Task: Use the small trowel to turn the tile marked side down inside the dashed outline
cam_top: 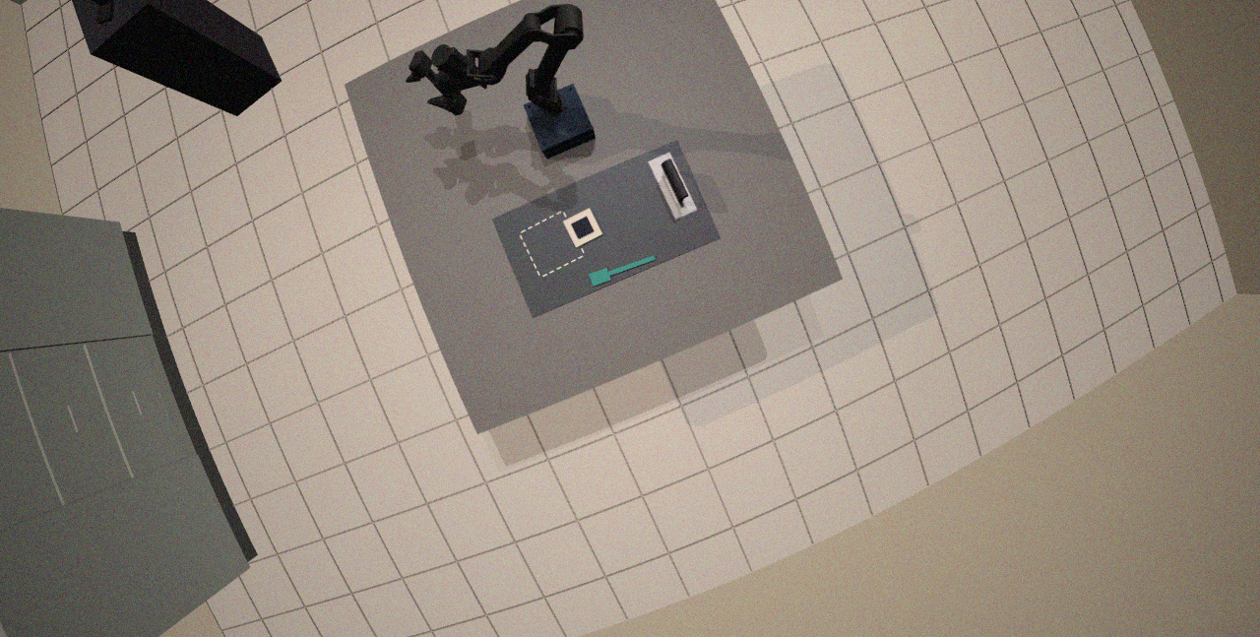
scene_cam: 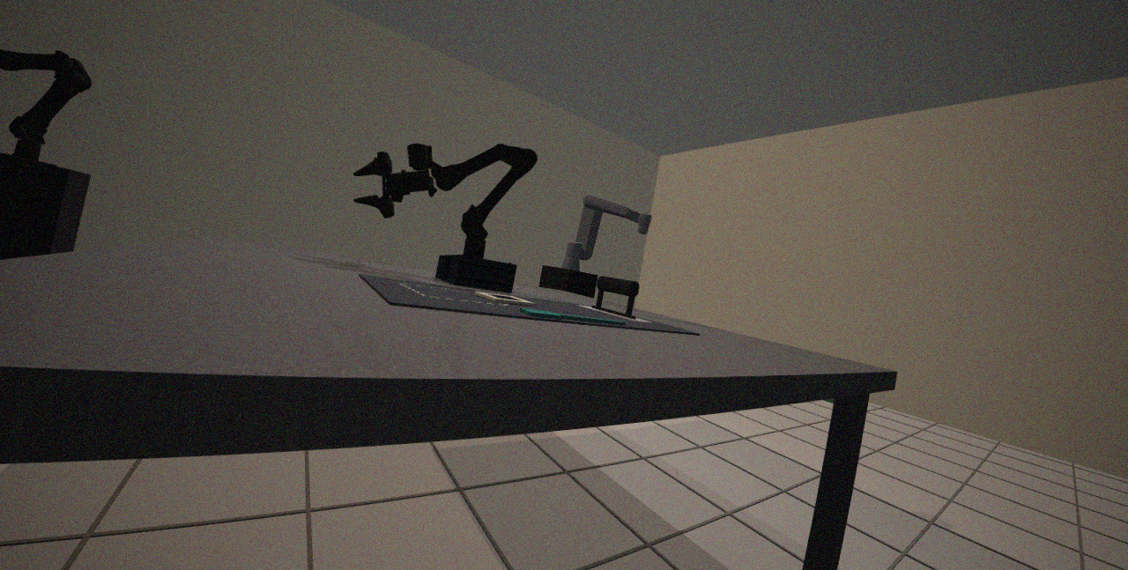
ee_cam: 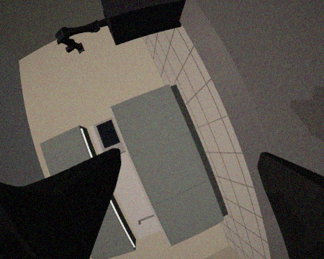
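Note:
The tile (cam_top: 571,220) (scene_cam: 504,298), cream with a dark square facing up, lies flat on the dark mat (cam_top: 630,223). It overlaps the right edge of the dashed outline (cam_top: 530,255) and sits mostly outside it. The teal trowel (cam_top: 599,277) (scene_cam: 571,317) lies flat on the mat near its front edge. Its blade is toward the outline and its handle points right. My gripper (cam_top: 420,90) (scene_cam: 354,186) (ee_cam: 193,159) is open and empty, raised above the table's back left part, well away from tile and trowel. The wrist view shows neither.
A white plate with a raised black handle (cam_top: 673,181) (scene_cam: 617,283) stands at the mat's right end. The arm's dark base (cam_top: 560,126) (scene_cam: 475,272) is behind the mat. A black block with another arm (cam_top: 176,37) stands beyond the table's left side.

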Controlling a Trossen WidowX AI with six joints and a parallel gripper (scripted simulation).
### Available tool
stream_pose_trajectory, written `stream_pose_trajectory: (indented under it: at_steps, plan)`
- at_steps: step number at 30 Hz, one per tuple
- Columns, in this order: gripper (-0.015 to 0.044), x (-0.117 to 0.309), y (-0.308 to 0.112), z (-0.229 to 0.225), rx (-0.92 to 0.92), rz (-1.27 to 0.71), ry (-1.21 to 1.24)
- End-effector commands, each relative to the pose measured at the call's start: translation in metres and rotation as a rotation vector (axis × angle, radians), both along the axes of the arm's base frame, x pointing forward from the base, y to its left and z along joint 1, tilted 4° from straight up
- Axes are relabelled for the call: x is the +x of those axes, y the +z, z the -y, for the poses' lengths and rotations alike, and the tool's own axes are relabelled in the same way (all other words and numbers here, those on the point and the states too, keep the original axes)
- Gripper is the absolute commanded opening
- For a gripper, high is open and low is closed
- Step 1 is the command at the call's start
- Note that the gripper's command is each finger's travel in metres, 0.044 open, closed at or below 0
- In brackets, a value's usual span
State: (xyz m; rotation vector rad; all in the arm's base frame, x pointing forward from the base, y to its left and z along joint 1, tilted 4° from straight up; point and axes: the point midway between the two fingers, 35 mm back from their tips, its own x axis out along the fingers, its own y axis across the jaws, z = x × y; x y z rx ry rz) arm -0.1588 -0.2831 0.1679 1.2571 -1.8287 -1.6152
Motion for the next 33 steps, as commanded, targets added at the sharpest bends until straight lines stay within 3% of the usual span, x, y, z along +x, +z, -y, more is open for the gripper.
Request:
stream_pose_trajectory:
  at_steps: [1, 11, 21, 25, 33]
  plan:
    - [0.0374, 0.0000, 0.0000, 0.0000, 0.000, 0.000, 0.000]
    - [0.0111, 0.0000, -0.0001, 0.0000, 0.000, 0.000, 0.000]
    - [0.0100, 0.0000, 0.0000, 0.0000, 0.000, 0.000, 0.000]
    - [0.0000, 0.0000, 0.0000, 0.0000, 0.000, 0.000, 0.000]
    - [0.0000, 0.0000, 0.0000, 0.0000, 0.000, 0.000, 0.000]
